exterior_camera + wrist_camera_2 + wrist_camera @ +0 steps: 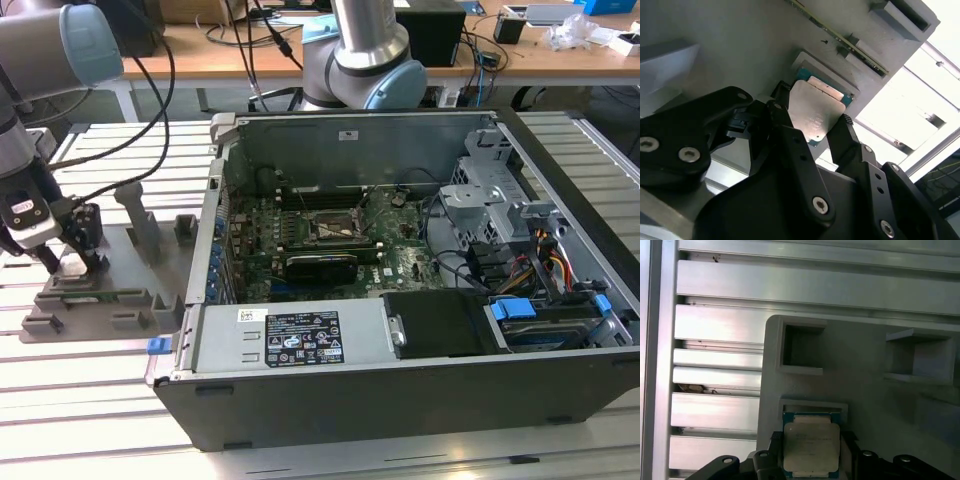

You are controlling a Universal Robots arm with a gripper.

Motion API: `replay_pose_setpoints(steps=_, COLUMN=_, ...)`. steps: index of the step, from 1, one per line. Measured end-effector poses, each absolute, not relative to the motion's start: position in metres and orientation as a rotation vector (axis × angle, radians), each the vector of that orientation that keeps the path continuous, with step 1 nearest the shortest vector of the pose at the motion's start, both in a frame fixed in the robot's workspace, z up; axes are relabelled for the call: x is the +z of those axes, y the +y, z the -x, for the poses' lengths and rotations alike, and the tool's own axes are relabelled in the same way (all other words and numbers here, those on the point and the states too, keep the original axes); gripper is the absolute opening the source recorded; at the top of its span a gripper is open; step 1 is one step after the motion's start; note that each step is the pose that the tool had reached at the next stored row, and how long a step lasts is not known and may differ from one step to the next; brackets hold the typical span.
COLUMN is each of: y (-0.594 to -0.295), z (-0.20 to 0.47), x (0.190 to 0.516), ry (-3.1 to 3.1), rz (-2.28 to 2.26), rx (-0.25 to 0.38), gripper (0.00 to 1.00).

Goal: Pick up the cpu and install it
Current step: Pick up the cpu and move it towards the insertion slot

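The cpu, a small square chip with a shiny silver top, lies at a shallow pocket of the grey holder block. My gripper hangs over that block at the exterior view's left. Its two black fingers press against opposite edges of the chip, so the gripper is shut on it. In the first wrist view the gripper brackets the chip from both sides. The dark metal-framed socket sits on the motherboard inside the open computer case, well off to the exterior view's right of the gripper.
The holder block has upright posts and empty square pockets close to the gripper. The case's metal side wall stands between block and socket. Cables trail from the arm. Drive cages and wiring fill the case's right part.
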State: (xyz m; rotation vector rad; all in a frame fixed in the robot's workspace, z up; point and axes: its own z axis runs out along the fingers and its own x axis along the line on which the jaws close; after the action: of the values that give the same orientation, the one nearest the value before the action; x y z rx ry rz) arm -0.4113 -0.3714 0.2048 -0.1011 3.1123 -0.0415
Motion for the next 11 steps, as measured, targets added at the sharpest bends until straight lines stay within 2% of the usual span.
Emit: replay_pose_setpoints(steps=11, y=-0.369, z=0.411, x=0.231, ry=3.112, rz=0.101, rx=-0.042, gripper=0.55)
